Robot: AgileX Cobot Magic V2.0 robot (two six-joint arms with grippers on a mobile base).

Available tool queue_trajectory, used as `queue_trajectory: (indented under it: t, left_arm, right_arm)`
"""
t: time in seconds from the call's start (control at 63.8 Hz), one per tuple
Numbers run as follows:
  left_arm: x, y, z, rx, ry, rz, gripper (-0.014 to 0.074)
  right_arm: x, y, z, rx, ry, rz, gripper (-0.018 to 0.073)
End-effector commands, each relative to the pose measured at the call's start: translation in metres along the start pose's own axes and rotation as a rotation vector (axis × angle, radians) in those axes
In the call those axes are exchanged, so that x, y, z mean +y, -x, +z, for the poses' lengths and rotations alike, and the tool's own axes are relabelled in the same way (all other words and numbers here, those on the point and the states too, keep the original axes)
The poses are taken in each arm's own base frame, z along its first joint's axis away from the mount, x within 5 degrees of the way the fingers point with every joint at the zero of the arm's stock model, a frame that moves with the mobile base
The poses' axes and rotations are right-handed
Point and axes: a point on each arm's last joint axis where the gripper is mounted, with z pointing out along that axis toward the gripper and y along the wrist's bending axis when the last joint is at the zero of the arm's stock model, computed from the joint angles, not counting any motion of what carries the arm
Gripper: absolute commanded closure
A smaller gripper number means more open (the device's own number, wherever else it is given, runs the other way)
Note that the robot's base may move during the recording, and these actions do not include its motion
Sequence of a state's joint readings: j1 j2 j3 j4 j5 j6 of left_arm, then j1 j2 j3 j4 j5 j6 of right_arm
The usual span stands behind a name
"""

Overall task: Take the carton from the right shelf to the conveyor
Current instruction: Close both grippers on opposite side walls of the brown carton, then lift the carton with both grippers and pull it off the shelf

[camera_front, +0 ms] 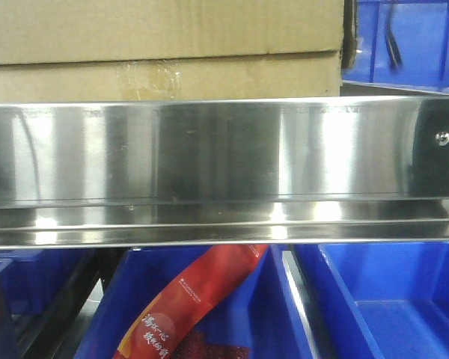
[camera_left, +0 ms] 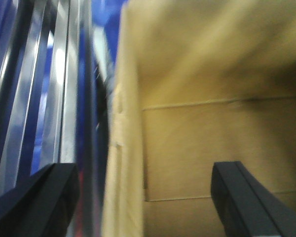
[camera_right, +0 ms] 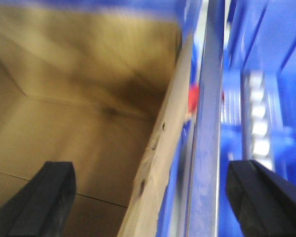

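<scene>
The carton (camera_front: 161, 45) is a plain brown cardboard box on the shelf, behind the shiny steel front rail (camera_front: 209, 149). A patch of clear tape sits on its low flap seam. In the left wrist view the carton (camera_left: 212, 123) fills the right side, and my left gripper (camera_left: 145, 173) is open, its fingers wide apart either side of the box's corner edge. In the right wrist view the carton (camera_right: 79, 113) fills the left side, and my right gripper (camera_right: 150, 170) is open across the other corner edge. The conveyor is out of view.
Blue plastic bins stand beside the carton at top right (camera_front: 404, 41) and under the rail (camera_front: 389, 299). A red packet (camera_front: 194, 307) lies in the lower middle bin. A screw head (camera_front: 441, 137) marks the rail's right end. Steel rack rails (camera_left: 64, 89) (camera_right: 209, 123) run close beside each gripper.
</scene>
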State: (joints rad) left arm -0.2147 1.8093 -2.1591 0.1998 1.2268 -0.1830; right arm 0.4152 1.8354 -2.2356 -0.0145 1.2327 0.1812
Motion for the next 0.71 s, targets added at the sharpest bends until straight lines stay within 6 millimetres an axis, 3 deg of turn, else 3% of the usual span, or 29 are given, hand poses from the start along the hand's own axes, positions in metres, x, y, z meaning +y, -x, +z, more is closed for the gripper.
queue_trajectory:
  t: [0.0, 0.235, 0.329, 0.439, 0.549, 0.596, 0.69]
  left_arm:
    - [0.007, 0.002, 0.007, 0.002, 0.016, -0.023, 0.0142]
    - [0.018, -0.002, 0.037, 0.066, 0.008, -0.068, 0.0142]
    - [0.019, -0.003, 0.042, 0.078, 0.004, -0.073, 0.0155]
    - [0.018, -0.003, 0.045, 0.083, 0.004, -0.072, 0.0273]
    - [0.018, -0.003, 0.046, 0.086, 0.004, -0.072, 0.0535]
    - [0.018, -0.003, 0.046, 0.086, 0.004, -0.068, 0.0643]
    - [0.018, -0.003, 0.046, 0.086, 0.004, -0.063, 0.0586]
  right_arm:
    - [-0.003, 0.002, 0.009, -0.003, -0.019, -0.001, 0.0062]
    - [-0.003, -0.003, 0.038, 0.055, -0.029, -0.002, 0.0067]
    - [-0.003, -0.004, 0.046, 0.069, -0.031, -0.003, 0.0134]
    - [-0.003, -0.005, 0.047, 0.071, -0.031, -0.003, 0.0389]
    - [-0.003, -0.005, 0.047, 0.071, -0.031, -0.003, 0.065]
    - [-0.003, -0.005, 0.047, 0.071, -0.031, -0.003, 0.063]
    - [-0.004, -0.005, 0.047, 0.07, -0.034, -0.004, 0.0619]
